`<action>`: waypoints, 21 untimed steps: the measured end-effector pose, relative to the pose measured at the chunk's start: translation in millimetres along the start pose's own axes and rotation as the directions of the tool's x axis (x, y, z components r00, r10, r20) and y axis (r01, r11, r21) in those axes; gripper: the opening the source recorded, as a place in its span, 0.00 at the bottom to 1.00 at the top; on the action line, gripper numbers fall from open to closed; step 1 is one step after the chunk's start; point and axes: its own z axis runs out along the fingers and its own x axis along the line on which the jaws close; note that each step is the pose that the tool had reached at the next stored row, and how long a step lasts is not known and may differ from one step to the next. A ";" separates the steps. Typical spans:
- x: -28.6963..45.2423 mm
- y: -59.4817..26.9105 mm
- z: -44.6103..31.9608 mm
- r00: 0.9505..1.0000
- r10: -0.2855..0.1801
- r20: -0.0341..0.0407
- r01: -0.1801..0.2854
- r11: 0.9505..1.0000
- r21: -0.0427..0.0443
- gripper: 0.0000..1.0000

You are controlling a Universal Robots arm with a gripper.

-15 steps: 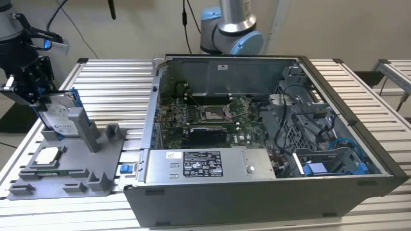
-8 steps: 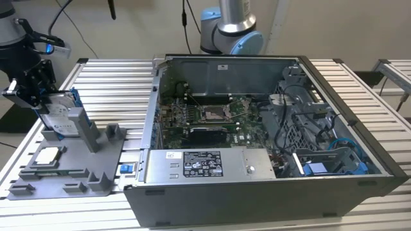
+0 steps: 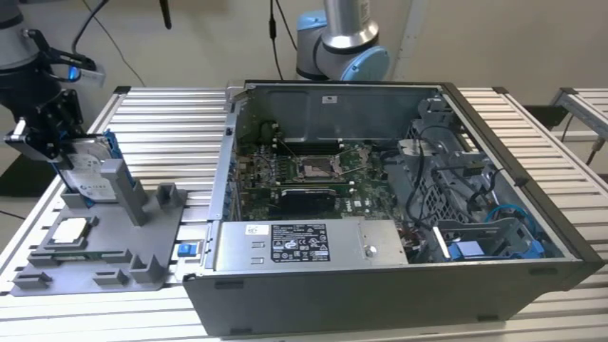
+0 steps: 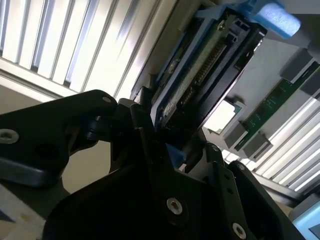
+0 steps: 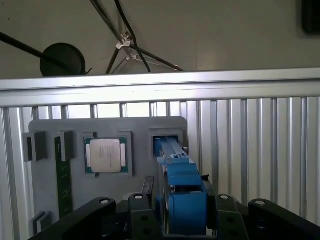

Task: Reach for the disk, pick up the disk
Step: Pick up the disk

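Half done, it would seem — the reach is made: the gripper (image 5: 182, 212) looks open around the disk (image 5: 176, 167), which stands between its fingers, while the far end, beyond the fingertips, is seated in the grey holder (image 5: 140, 127) — no lift is seen.

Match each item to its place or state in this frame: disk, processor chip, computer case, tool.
Items:
1. disk
2. processor chip
3. computer case
4. tool

Places or states:
a. lying flat in the grey fixture
b. side panel off, motherboard exposed
c. standing on edge in the fixture's slot
d. at the disk's upper end, at the exterior view's left

Pairs: 1-c, 2-a, 3-b, 4-d
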 end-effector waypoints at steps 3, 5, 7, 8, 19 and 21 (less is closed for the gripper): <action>0.0 0.0 2.1 1.000 0.000 0.000 0.000 1.000 0.000 1.00; 0.0 0.0 3.9 1.000 0.000 0.000 0.000 1.000 0.000 1.00; 0.0 0.1 4.9 1.000 0.000 0.002 0.000 1.000 -0.001 1.00; 0.0 0.0 4.9 1.000 0.000 0.004 0.000 1.000 -0.001 1.00; 0.0 0.0 5.2 1.000 0.000 0.005 0.000 1.000 -0.001 0.00; 0.1 0.0 5.2 1.000 0.000 0.005 0.000 1.000 -0.001 0.00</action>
